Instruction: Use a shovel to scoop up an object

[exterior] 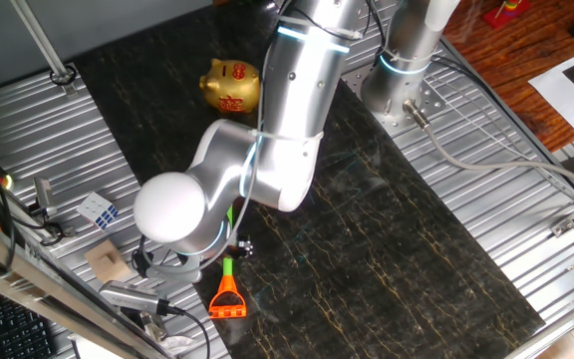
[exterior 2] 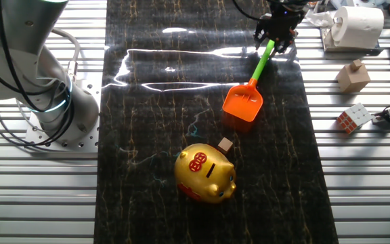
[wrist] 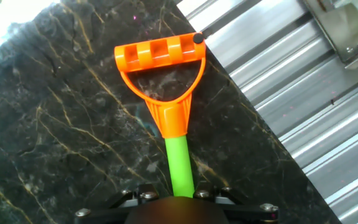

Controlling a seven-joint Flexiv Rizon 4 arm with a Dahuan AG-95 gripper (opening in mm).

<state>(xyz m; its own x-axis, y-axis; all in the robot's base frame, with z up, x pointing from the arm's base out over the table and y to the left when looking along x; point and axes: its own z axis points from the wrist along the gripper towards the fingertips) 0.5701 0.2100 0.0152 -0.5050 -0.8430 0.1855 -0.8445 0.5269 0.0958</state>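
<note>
Gripper: we are seeing the gripper closing its fingers around the green shaft, so it is taking hold of the shovel partway up; the hand view is showing the shaft running in between the jaws, with the orange D-handle lying free beyond them.
Blade: the orange scoop blade is resting on or just above the dark mat; we cannot tell which.
Object: the gold piggy bank is standing on the mat, apart from the blade, with a small tan cube lying between them.
Progress: we are judging the grasp as not yet done; the scoop itself is not yet begun, since nothing is lying on the blade.
Arm pose: the arm is reaching down across the mat, its wrist bending low over the shaft.
</note>
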